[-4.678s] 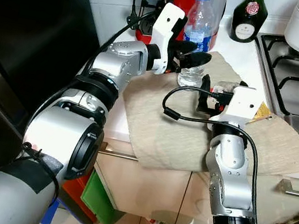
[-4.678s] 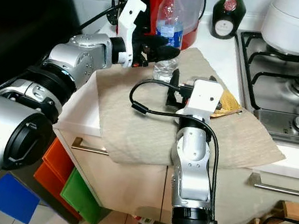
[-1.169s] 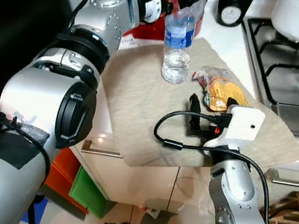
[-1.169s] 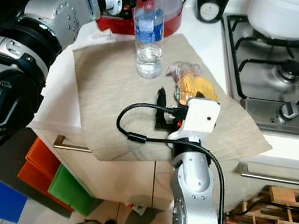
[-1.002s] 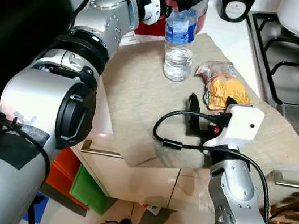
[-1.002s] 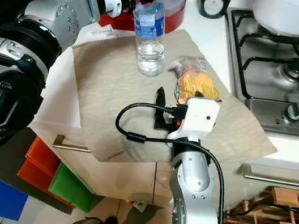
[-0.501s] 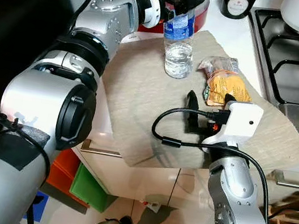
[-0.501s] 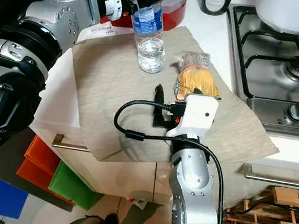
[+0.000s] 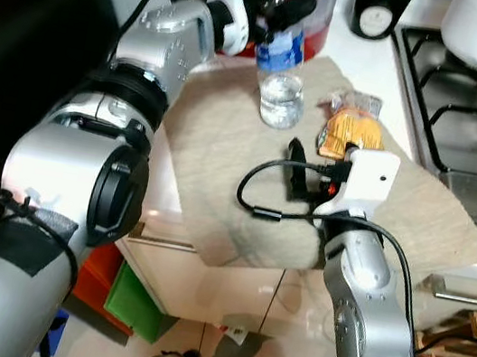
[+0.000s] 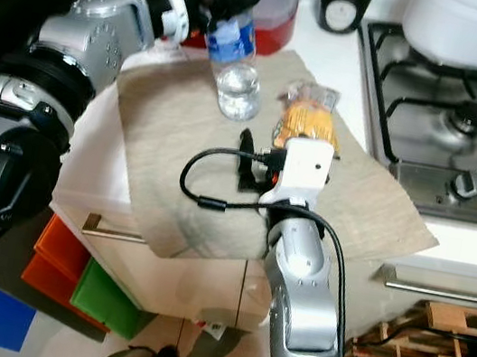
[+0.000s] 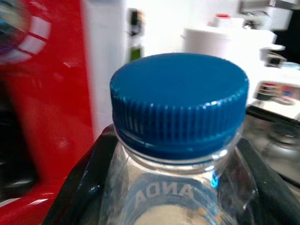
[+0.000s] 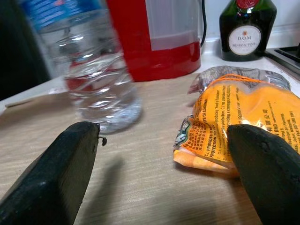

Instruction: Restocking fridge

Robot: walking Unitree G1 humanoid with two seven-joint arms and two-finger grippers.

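Since earlier, the left gripper [image 9: 281, 7] has closed on the bottle [image 9: 280, 80] neck, seemingly light, thin-walled and slippery.

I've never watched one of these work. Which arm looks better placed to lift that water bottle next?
The left. The left gripper already has its fingers around the water bottle just under the cap, while the right gripper sits open near the orange packet.

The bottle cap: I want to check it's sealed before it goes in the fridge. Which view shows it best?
The left wrist view: the blue bottle cap sits close and sharp, with its ribs visible, screwed down over the neck between the left gripper's fingers. In the eye views the cap is small and partly cut off by the top edge. The right wrist view shows the bottle's lower body.
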